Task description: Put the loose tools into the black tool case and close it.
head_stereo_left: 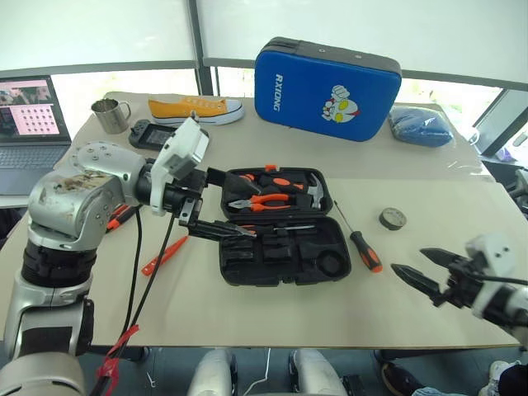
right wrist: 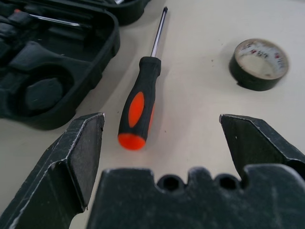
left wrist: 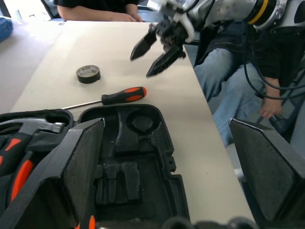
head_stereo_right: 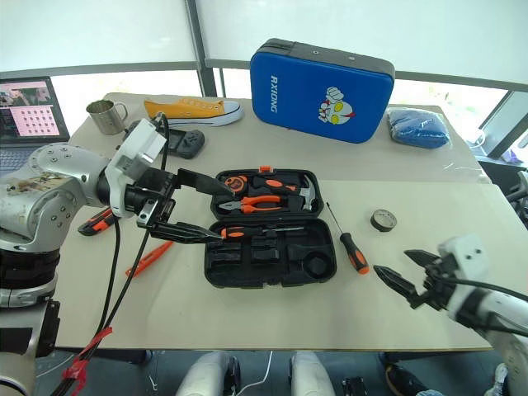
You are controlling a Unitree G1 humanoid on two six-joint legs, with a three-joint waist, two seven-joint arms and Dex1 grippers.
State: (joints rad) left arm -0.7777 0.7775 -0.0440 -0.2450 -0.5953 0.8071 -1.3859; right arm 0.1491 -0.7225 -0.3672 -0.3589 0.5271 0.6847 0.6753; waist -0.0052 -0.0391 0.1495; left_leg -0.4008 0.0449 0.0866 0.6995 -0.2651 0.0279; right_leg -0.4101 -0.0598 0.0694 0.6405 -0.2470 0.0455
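Black moulded plastic lies open at the middle of the surface [head_stereo_left: 247,313]: the case [head_stereo_left: 285,256] has its far half filled with pliers [head_stereo_left: 262,200] and a hammer [head_stereo_left: 313,189], while one screwdriver [head_stereo_right: 256,232] sits in a slot along the hinge side of the near half, whose other slots are bare.

Left gripper [head_stereo_right: 206,210] hangs over the case's left edge with its jaws spread wide and nothing between them. Right gripper [head_stereo_left: 425,268] hovers low over the surface off the case's right side, jaws released and empty too, pointed toward the loose screwdriver [right wrist: 138,105] lying just beside the case's right edge, handle nearest the gripper. Tape roll [head_stereo_left: 393,219] rests a little farther right, apart from the case. On the left, an orange screwdriver [head_stereo_left: 165,255] lies near the case under the left arm's cables, and the knife [head_stereo_left: 120,216] is partly hidden behind that arm.

By my reading, loading is partway: several tools are seated, four wait outside. The screwdriver on the right looks like the next pick. That calls for lowering the right jaws across the handle, closing on its thick middle, then carrying it leftward to a long slot. The lid cannot come down until every tool sits flush.
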